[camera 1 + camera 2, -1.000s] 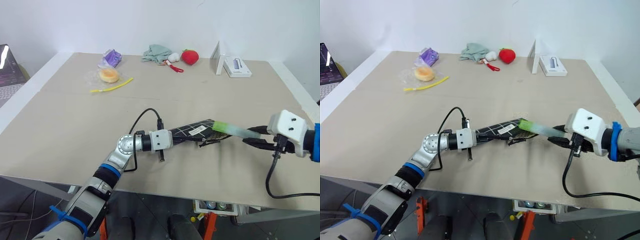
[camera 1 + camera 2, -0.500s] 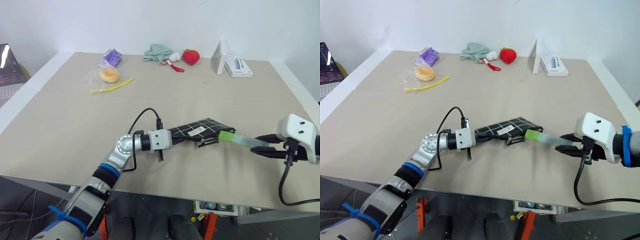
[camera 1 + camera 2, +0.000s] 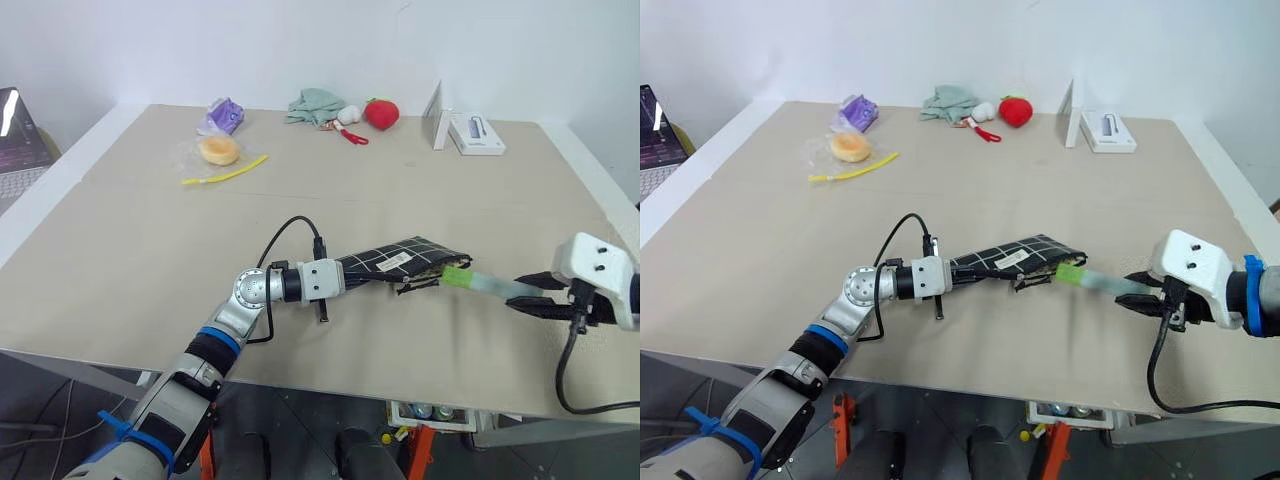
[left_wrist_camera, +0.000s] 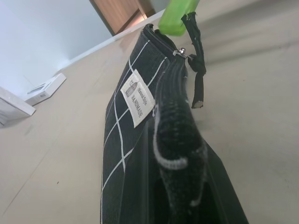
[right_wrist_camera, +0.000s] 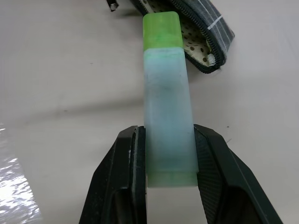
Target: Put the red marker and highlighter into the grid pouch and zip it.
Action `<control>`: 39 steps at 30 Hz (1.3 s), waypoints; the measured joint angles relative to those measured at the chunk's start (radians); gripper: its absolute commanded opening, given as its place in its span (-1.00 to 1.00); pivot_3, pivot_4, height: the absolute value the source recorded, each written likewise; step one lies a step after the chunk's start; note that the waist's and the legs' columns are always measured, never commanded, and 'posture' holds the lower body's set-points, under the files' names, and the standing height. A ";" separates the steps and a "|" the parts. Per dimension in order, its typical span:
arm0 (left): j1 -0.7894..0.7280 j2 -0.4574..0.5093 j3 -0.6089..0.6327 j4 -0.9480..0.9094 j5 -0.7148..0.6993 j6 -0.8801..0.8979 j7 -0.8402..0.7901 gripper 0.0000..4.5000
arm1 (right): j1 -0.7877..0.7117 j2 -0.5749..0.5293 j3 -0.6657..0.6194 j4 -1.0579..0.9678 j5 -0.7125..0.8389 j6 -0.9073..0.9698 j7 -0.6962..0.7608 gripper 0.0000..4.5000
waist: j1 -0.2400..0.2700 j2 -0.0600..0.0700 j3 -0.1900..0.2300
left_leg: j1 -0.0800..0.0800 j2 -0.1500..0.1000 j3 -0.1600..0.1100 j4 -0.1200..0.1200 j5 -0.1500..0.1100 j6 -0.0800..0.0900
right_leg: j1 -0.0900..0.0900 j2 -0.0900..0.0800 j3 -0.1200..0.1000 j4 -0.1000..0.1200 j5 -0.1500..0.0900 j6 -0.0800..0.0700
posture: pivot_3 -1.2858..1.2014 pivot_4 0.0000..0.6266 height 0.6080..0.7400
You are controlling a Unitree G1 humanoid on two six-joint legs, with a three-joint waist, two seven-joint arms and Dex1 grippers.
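Bright, even indoor light, soft shadows on the table [image 3: 150,250], near pouch fabric blurred at the wrist.

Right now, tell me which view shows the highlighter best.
The right wrist view: the highlighter runs up its middle, clamped in the right tool. The head views show it small beside the pouch; the left wrist view catches its green cap.

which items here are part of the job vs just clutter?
Job: highlighter in the right end effector; grid pouch held by the left end effector.
Clutter: strawberry plush, green cloth, yellow strip, purple wrapper, white box.
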 measured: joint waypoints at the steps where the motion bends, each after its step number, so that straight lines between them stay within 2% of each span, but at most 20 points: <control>1: 0.000 0.000 0.000 0.000 0.000 0.000 0.000 -1.00 | -0.023 0.000 0.019 0.011 -0.005 -0.006 -0.002 -0.55 | 0.000 0.000 0.000 | 0.000 0.000 0.000 0.000 0.000 0.000 | 0.000 0.000 0.000 0.000 0.000 0.000 | 0.03 -0.52 0.89; 13: 0.002 -0.029 -0.012 -0.060 -0.002 0.004 -0.023 -1.00 | -0.318 0.056 0.363 0.073 -0.113 -0.146 -0.002 -0.55 | 0.001 0.000 0.000 | 0.000 0.000 0.000 0.000 0.000 0.000 | 0.000 0.000 0.000 0.000 0.000 0.000 | 0.03 -0.52 0.89; 23: 0.006 -0.033 -0.014 -0.077 -0.002 0.015 -0.034 -1.00 | -0.395 0.132 0.451 0.036 -0.144 -0.159 0.008 -0.55 | 0.001 0.000 0.000 | -0.001 -0.001 0.000 0.000 0.000 0.000 | 0.000 -0.001 -0.001 0.000 0.001 -0.002 | 0.03 -0.52 0.89; 25: 0.008 -0.035 -0.014 -0.081 -0.002 0.023 -0.034 -1.00 | -0.395 0.132 0.450 0.035 -0.143 -0.157 0.007 -0.08 | 0.001 0.000 0.000 | -0.001 -0.001 0.000 0.000 0.000 0.000 | 0.000 -0.001 -0.001 0.000 0.002 -0.003 | 0.03 -0.52 0.89; 26: 0.009 -0.037 -0.014 -0.084 -0.002 0.028 -0.034 -1.00 | -0.394 0.133 0.448 0.034 -0.138 -0.154 0.006 0.05 | 0.002 0.000 0.000 | -0.001 -0.001 0.000 0.000 0.000 0.000 | 0.000 -0.001 -0.001 0.000 0.002 -0.003 | 0.03 -0.52 0.89; 30: 0.018 -0.049 -0.013 -0.089 -0.010 0.040 -0.032 -1.00 | -0.376 0.133 0.391 0.008 -0.070 -0.101 0.008 0.92 | 0.002 0.000 0.000 | -0.001 -0.001 -0.001 0.000 0.000 0.000 | 0.000 -0.001 -0.001 0.000 0.002 -0.004 | 0.03 -0.52 0.89; 31: 0.020 -0.049 -0.012 -0.092 -0.012 0.044 -0.030 -1.00 | -0.372 0.133 0.366 -0.002 -0.046 -0.083 0.009 0.99 | 0.002 0.000 0.000 | -0.001 -0.001 -0.001 0.000 0.000 0.000 | 0.000 -0.001 -0.001 0.000 0.003 -0.004 | 0.03 -0.52 0.89; 39: 0.029 -0.045 -0.012 -0.110 -0.022 0.064 -0.038 -1.00 | -0.288 0.085 0.186 -0.083 0.102 0.051 0.026 0.99 | 0.003 0.000 0.000 | -0.001 -0.001 -0.001 0.001 0.000 0.000 | 0.001 -0.001 -0.001 0.000 0.003 -0.005 | 0.03 -0.52 0.89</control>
